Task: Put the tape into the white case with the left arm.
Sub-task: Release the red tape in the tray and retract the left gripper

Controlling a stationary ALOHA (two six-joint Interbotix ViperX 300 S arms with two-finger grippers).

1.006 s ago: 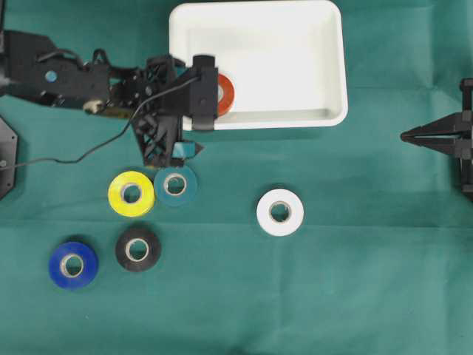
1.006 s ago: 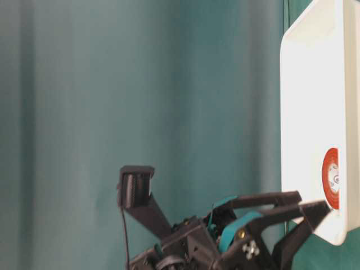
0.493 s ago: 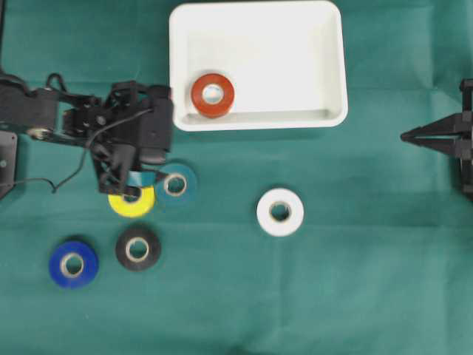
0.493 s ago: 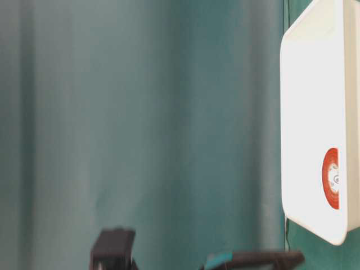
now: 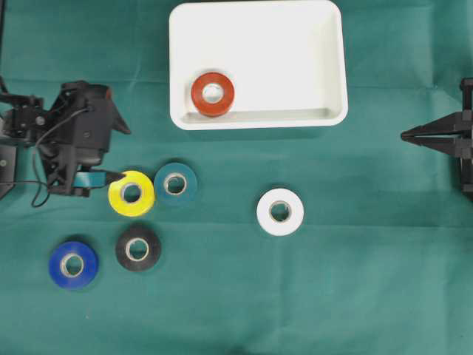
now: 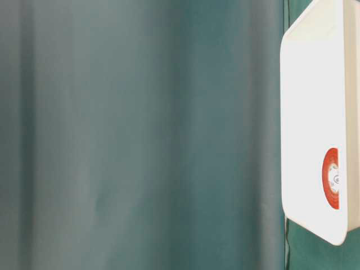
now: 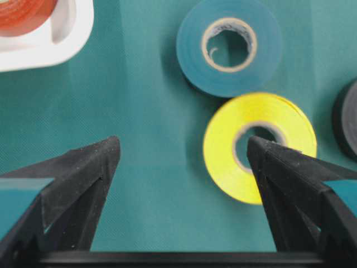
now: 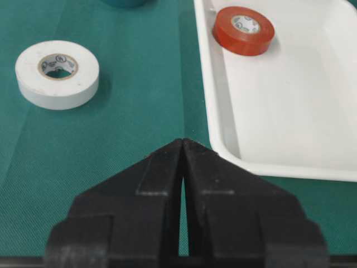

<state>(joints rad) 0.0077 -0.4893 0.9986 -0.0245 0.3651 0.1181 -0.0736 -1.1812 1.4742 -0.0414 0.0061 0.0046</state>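
White case: the shallow white rectangular plastic tray (image 5: 334, 66) lies at the top middle of the green cloth-covered table (image 5: 310, 296)
Red tape: a red roll of tape (image 5: 213, 94) lies flat inside the tray, near its lower left corner
Left gripper: the black teal-banded left gripper (image 7: 184, 162) stands wide apart and holds nothing; in the wrist view one fingertip overlaps the yellow roll, the other is over bare cloth
Yellow tape: the yellow roll (image 5: 131, 193) lies just right of the left arm (image 5: 70, 137), touching the teal roll (image 5: 176, 183)
Other rolls: a black roll (image 5: 137, 248) and a blue roll (image 5: 73, 264) lie below; a white roll (image 5: 280, 212) lies well apart, mid-table
Right gripper: the plain black right gripper (image 8: 183, 146) is closed on nothing at the right edge, away from the tray
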